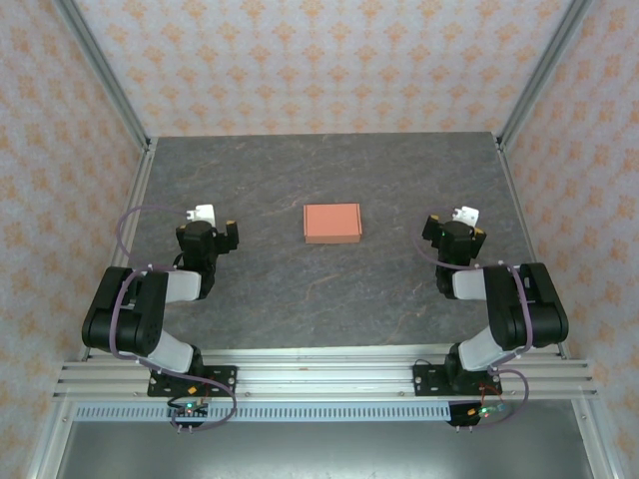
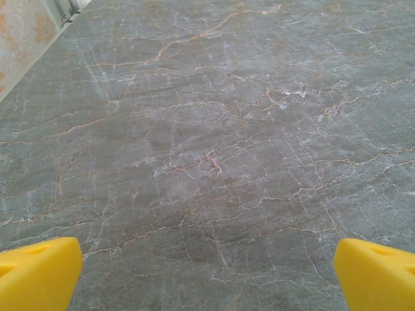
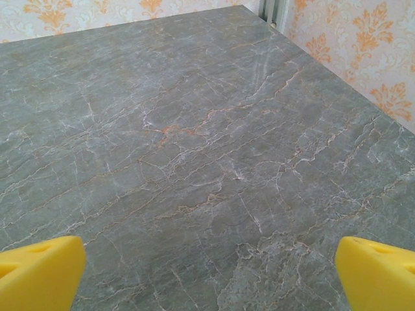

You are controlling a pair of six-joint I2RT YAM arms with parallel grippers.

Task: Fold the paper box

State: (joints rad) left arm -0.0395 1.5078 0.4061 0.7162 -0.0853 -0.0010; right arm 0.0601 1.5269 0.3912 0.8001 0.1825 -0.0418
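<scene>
Well, the paper box (image 1: 332, 223) lies folded shut mid-table, with both of my grippers wide apart and off it.
It is a small salmon-orange rectangle resting flat on the grey veined table (image 1: 260, 294), about midway between the two arms and a little farther from their bases than the grippers are. My left gripper (image 1: 212, 232) is well to its left and my right gripper (image 1: 454, 235) well to its right, neither touching it. On my wrist feeds the yellow left fingers (image 2: 39, 275) and right fingers (image 3: 376, 275) sit at the bottom corners, fully spread, with bare stone between them.
</scene>
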